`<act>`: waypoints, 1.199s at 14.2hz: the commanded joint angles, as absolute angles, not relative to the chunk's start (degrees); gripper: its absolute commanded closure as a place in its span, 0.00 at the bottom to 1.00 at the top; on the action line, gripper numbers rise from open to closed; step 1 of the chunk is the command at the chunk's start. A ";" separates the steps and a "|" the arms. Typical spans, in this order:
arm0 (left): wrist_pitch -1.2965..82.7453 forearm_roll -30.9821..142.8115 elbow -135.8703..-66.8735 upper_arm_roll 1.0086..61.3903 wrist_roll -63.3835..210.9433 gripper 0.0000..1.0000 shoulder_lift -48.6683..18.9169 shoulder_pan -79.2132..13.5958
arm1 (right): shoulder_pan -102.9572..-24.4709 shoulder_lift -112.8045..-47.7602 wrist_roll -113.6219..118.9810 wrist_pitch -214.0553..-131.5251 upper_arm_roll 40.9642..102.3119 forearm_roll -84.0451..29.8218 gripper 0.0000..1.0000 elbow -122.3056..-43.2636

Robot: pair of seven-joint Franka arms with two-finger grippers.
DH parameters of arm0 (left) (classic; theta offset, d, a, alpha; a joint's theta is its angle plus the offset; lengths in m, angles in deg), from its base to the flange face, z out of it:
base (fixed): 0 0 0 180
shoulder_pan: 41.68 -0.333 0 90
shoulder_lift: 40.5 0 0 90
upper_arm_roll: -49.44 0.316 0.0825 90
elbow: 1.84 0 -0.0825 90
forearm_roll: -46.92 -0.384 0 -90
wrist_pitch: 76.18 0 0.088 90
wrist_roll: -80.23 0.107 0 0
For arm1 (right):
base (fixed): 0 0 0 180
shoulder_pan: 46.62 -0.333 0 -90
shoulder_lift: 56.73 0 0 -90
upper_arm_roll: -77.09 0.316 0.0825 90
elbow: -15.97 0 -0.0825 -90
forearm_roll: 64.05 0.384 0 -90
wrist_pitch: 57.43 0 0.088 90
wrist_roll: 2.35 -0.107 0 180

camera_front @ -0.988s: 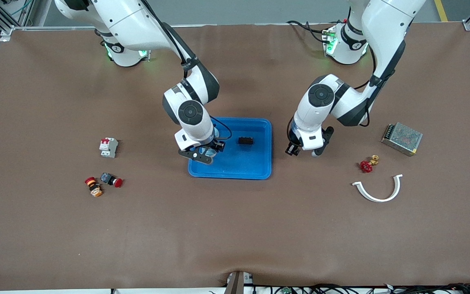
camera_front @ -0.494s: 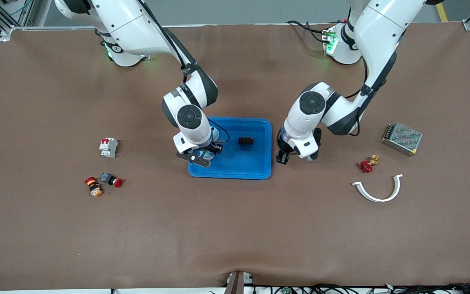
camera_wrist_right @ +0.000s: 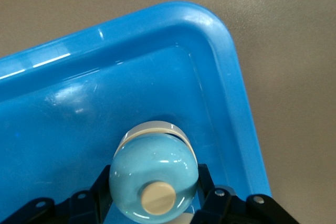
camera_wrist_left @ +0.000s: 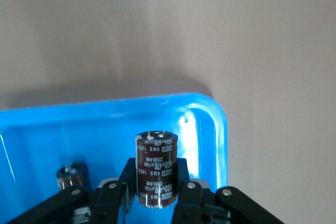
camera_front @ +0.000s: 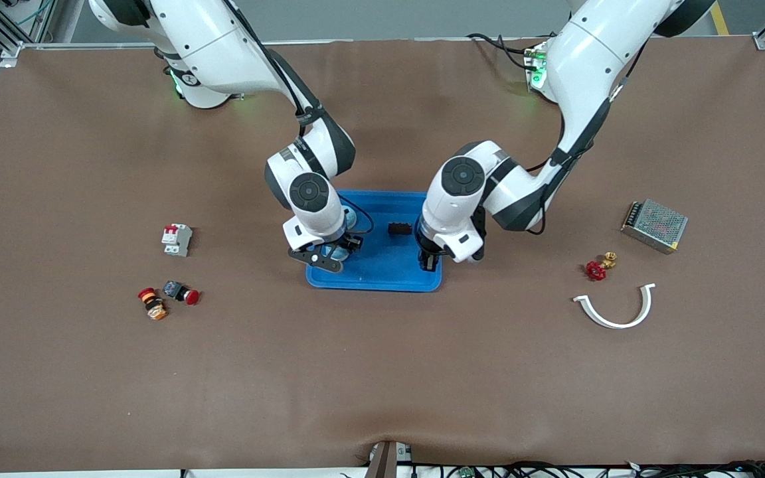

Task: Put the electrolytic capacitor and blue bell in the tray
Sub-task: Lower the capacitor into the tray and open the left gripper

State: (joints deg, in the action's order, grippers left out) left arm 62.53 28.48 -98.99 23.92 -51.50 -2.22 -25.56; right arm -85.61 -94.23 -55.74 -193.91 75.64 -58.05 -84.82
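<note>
We see the tray (camera_front: 382,275) mid-table with bare brown table (camera_front: 382,385) open on all sides. Over the tray's corner at its right-arm end, our right gripper (camera_wrist_right: 152,203) hangs clamped on the blue bell (camera_wrist_right: 153,174). Over the corner at its left-arm end, our left gripper (camera_wrist_left: 155,195) grips the electrolytic capacitor (camera_wrist_left: 155,169) upright. 1 small black part (camera_front: 399,229) lies inside.
</note>
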 commanded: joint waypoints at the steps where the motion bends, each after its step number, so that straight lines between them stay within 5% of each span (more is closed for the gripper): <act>1: 59.27 28.82 -92.64 26.40 -53.71 1.00 1.07 -21.57 | -85.64 -94.87 -56.67 -193.93 75.68 -57.98 0.60 -83.78; 8: 58.47 29.08 -87.53 31.76 -56.78 1.00 5.90 -14.36 | -85.55 -94.87 -56.67 -194.02 75.68 -57.98 0.54 -83.78; 10: 58.47 28.99 -86.30 32.12 -57.67 1.00 7.40 -13.39 | -85.46 -94.87 -56.67 -193.93 75.68 -57.98 0.45 -83.78; 13: 58.47 28.82 -85.95 32.12 -58.81 1.00 8.10 -12.59 | -85.55 -94.87 -56.67 -193.84 75.68 -57.98 0.00 -83.78; 17: 58.56 28.73 -85.86 32.56 -59.25 1.00 8.54 -11.63 | -85.55 -94.35 -56.41 -192.96 75.68 -57.89 0.00 -83.70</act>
State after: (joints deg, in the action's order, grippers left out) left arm 59.77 28.48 -87.82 31.43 -58.44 7.69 -13.05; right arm -85.61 -94.43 -55.78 -194.00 75.61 -58.05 -84.69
